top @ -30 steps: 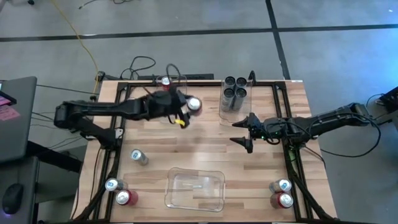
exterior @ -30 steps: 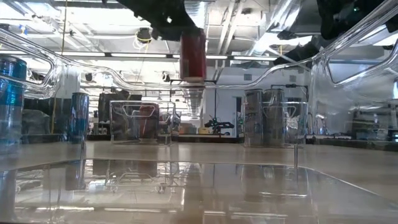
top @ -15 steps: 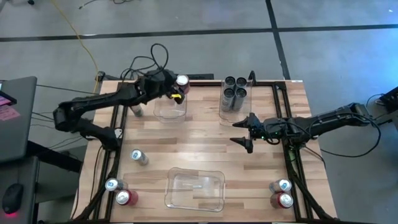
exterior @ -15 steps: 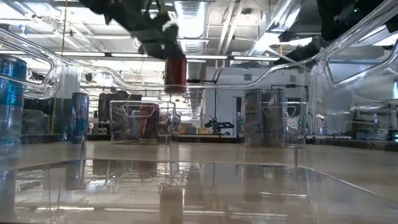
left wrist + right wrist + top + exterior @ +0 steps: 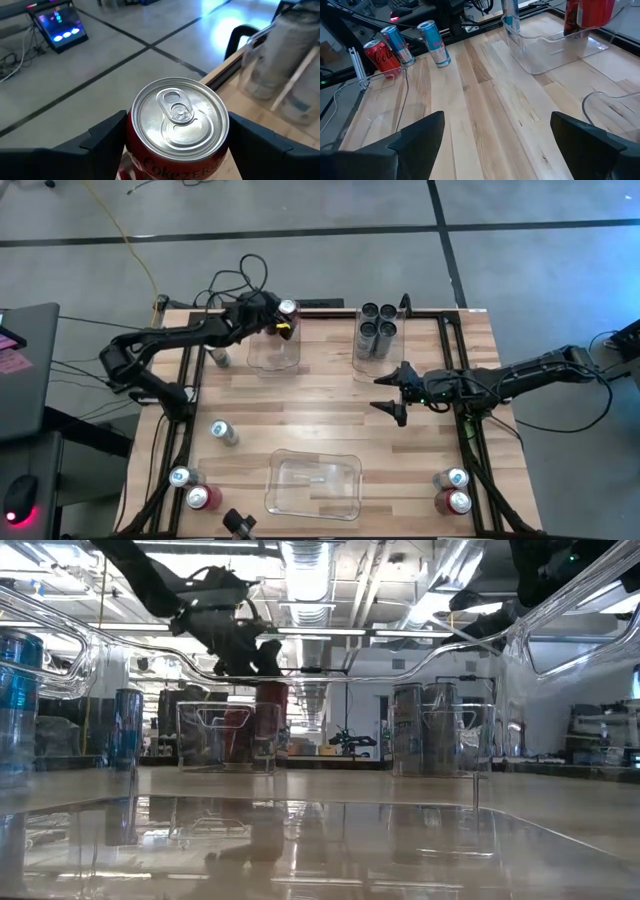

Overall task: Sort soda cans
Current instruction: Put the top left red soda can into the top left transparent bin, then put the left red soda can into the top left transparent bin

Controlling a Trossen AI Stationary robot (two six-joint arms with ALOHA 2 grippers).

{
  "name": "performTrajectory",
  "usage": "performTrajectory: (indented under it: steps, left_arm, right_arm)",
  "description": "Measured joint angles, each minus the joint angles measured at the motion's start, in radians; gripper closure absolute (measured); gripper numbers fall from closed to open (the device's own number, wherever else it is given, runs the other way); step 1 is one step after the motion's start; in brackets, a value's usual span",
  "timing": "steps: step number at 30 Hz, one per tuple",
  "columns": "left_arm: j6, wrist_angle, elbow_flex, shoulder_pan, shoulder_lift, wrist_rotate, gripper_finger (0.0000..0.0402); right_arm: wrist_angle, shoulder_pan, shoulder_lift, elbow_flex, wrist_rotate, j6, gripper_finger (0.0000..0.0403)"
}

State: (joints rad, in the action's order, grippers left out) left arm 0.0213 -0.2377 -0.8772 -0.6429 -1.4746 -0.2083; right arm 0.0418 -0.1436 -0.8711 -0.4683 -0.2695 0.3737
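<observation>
Two dark fingers (image 5: 105, 137) of the left gripper (image 5: 177, 145) pinched a red can (image 5: 176, 125) from both sides, holding it upright over the far-left clear bin (image 5: 272, 350). To do this step well, I think the can should go straight down inside the walls, and the fingers should let go only once it stands. Farther off, the right gripper (image 5: 392, 391) waited near the table's middle, fingers spread wide and holding nothing. Dark cans (image 5: 377, 322) filled the next bin (image 5: 360, 355).
</observation>
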Motion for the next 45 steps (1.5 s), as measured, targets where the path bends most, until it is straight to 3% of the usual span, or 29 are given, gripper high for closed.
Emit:
performTrajectory:
  steps: [18, 25, 33, 39, 45]
  left_arm:
    - [0.006, -0.095, -0.002, -0.015, -0.175, 0.01, 0.0108]
    - [-0.007, -0.1, -0.002, -0.015, -0.177, 0.01, 0.0063]
    - [-0.01, -0.091, -0.002, -0.015, -0.177, 0.01, 0.0054]
    - [-0.002, -0.057, 0.003, -0.006, -0.117, 0.013, 0.0053]
    - [0.035, 0.027, 0.002, 0.001, 0.053, 0.014, 0.0052]
  right_arm:
    - [-0.008, 0.0, 0.0, 0.0, 0.0, 0.003, 0.0022]
    - [-0.013, 0.0, 0.0, 0.0, 0.0, 0.003, 0.0022]
    - [-0.013, 0.0, 0.0, 0.0, 0.0, 0.004, 0.0022]
    - [-0.013, 0.0, 0.0, 0.0, 0.0, 0.003, 0.0022]
    - [0.004, 0.01, 0.0, 0.0, -0.015, 0.003, 0.0022]
